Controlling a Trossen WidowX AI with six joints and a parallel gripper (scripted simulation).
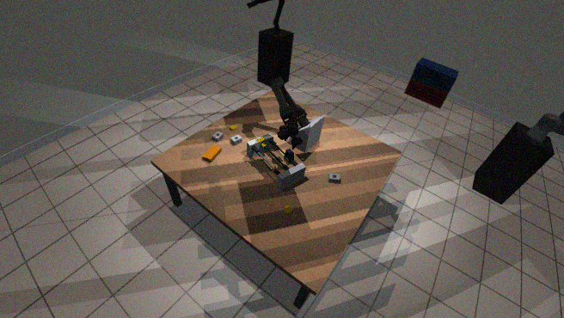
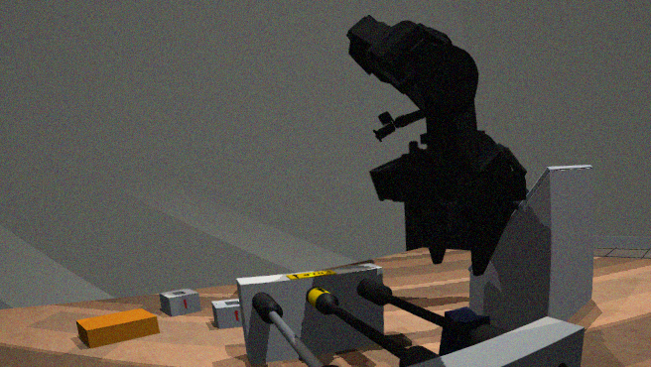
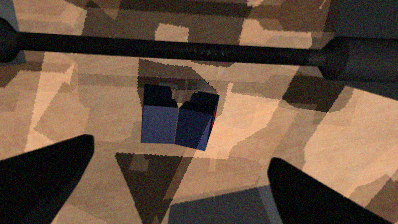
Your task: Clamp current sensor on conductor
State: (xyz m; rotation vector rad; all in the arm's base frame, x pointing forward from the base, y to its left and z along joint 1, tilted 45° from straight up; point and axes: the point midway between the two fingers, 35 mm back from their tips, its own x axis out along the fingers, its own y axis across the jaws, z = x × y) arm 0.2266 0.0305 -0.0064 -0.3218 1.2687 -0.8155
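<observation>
The open split-core sensor (image 1: pixel 289 155) (image 2: pixel 463 318) (image 3: pixel 160 124) is dark blue and stands on the table beside the rack's outer black conductor (image 2: pixel 414 310) (image 3: pixel 125 46). Its two halves spread apart at the top in the wrist view, with a thin red mark on its right side; its arrow is not readable. The LOAD conductor (image 2: pixel 367 333) is the middle one, with a yellow band (image 2: pixel 318 299) and a yellow label (image 1: pixel 260 139) (image 2: pixel 312 274) on the end block. My gripper (image 1: pixel 288 143) (image 2: pixel 457 267) (image 3: pixel 184 154) is open and empty, pointing down above the sensor, one finger on each side in the wrist view.
A pale upright panel (image 1: pixel 313 135) (image 2: pixel 571 238) stands close beside the gripper. The rack's end blocks (image 1: pixel 291 178) (image 2: pixel 310 322) flank the conductors. Small grey blocks (image 1: pixel 217 136) (image 1: pixel 334 178), an orange block (image 1: pixel 211 153) (image 2: pixel 117 328) and yellow pieces (image 1: pixel 233 127) (image 1: pixel 287 210) lie farther off.
</observation>
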